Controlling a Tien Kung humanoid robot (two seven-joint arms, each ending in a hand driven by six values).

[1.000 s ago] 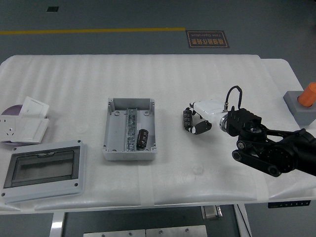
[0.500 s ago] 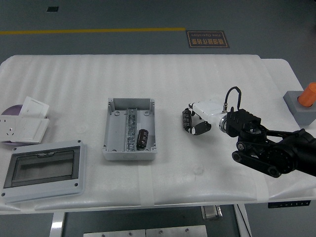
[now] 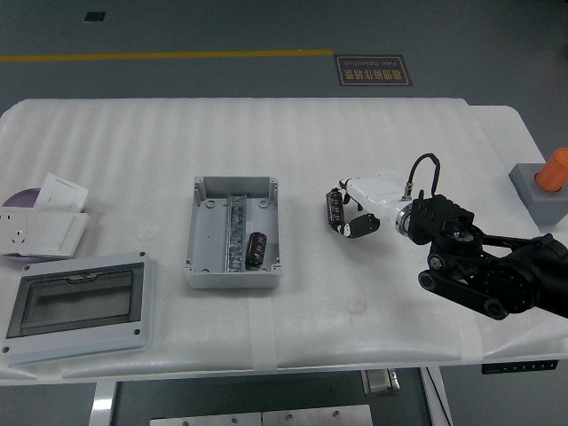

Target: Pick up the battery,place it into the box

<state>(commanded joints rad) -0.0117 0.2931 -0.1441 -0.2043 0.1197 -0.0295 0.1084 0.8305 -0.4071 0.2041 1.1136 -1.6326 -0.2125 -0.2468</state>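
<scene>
At the far left edge of the frame, white switch plates (image 3: pixel 44 222) lie stacked on the white padded surface (image 3: pixel 133 142), partly covering a purple disc (image 3: pixel 22 197). Below them, in the lower left, a grey cover with a clear window (image 3: pixel 78 304) lies flat. Left of centre sits the open grey box (image 3: pixel 233 231), with a metal rail running down its middle and one dark cylindrical battery (image 3: pixel 257 248) lying inside, to the right of the rail. Right of centre, well apart from the box, the right hand (image 3: pixel 351 211) is closed around a second battery (image 3: pixel 333 213); this dark cylinder stands roughly upright between the dark fingertips (image 3: pixel 359 227) at the hand's left end, just over the surface. Whether it touches the surface is unclear. The hand's white body leads back to the black arm (image 3: pixel 497 271), which enters from the right edge in the lower right of the frame. At the far right edge, a grey block (image 3: pixel 532 197) holds an orange cylinder (image 3: pixel 554 169).
</scene>
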